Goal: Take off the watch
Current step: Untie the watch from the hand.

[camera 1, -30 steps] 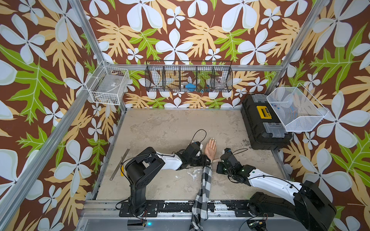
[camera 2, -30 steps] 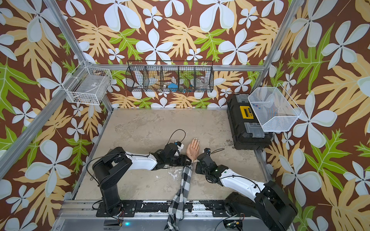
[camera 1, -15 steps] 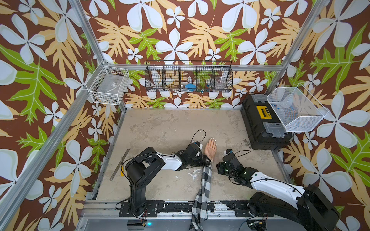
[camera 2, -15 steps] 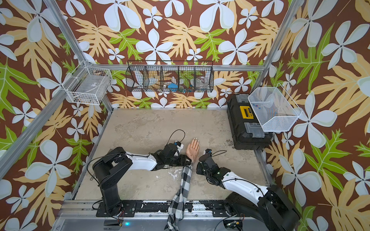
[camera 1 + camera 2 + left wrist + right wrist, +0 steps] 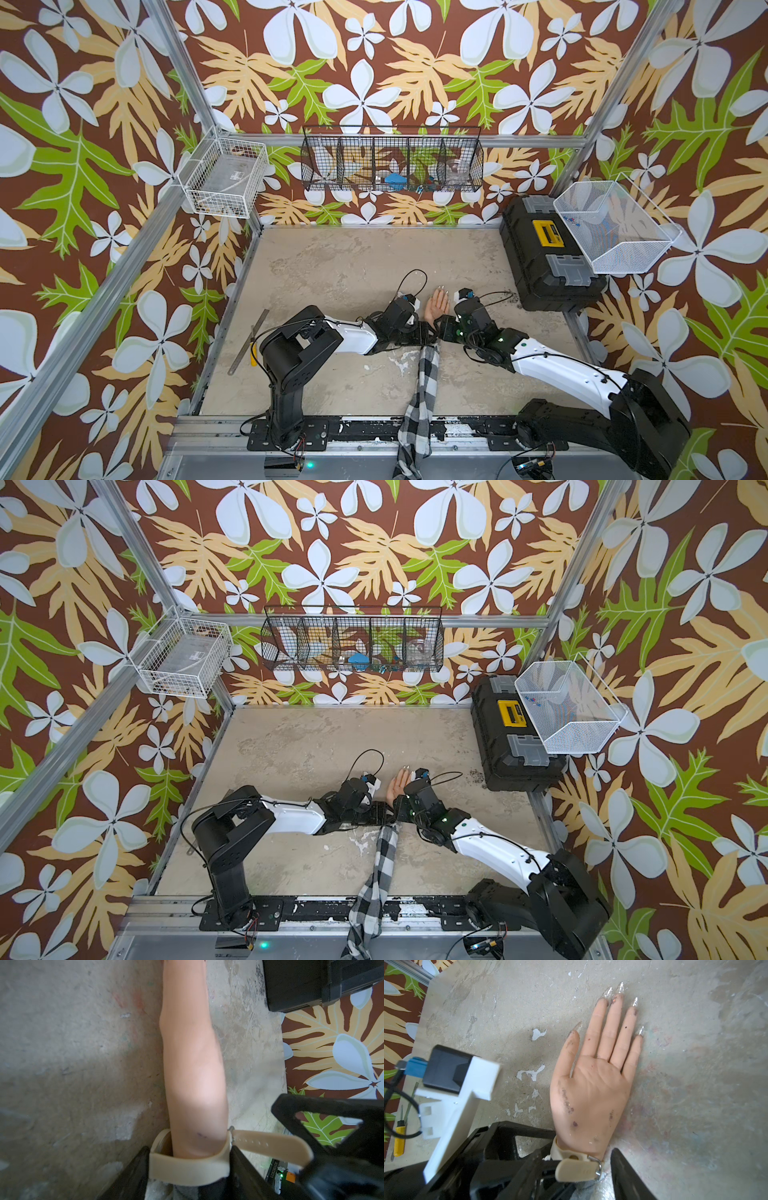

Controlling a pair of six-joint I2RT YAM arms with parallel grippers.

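At the wrist (image 5: 197,1140), the watch (image 5: 187,1169) is clamped by the left gripper (image 5: 189,1153) and straddled by the reopened right gripper (image 5: 577,1155) for regrasping.

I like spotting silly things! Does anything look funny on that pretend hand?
Yes. On the watch, the strap's loose end sticks out sideways, untucked; the mannequin hand has dark smudges on its palm.

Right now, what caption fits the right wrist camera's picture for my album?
A pretend hand lies palm-up on the table, a tan watch strapped round its wrist.
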